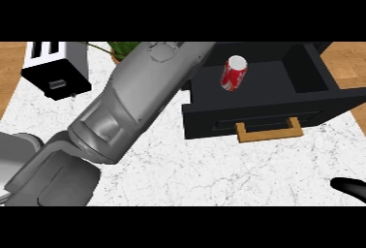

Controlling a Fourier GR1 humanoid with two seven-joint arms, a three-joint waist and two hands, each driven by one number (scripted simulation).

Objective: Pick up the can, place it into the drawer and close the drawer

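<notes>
A red can (235, 72) with white markings and a pale top is seen standing inside the open black drawer (314, 104), just right of the left forearm (136, 101). That forearm is stretched diagonally up the view, and its hand is cut off at the top. Of the right hand (350, 187) only a black tip is shown, well below and right of the can. Whether it is open or closed cannot be told.

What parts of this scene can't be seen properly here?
All in the head view:
The left hand: past the top edge; only its grey forearm shows.
The right hand: just a black tip, cut by the right edge.
The plant: mostly behind the forearm.
The can: label too small to read.
The drawer: left corner hidden by the forearm.
</notes>
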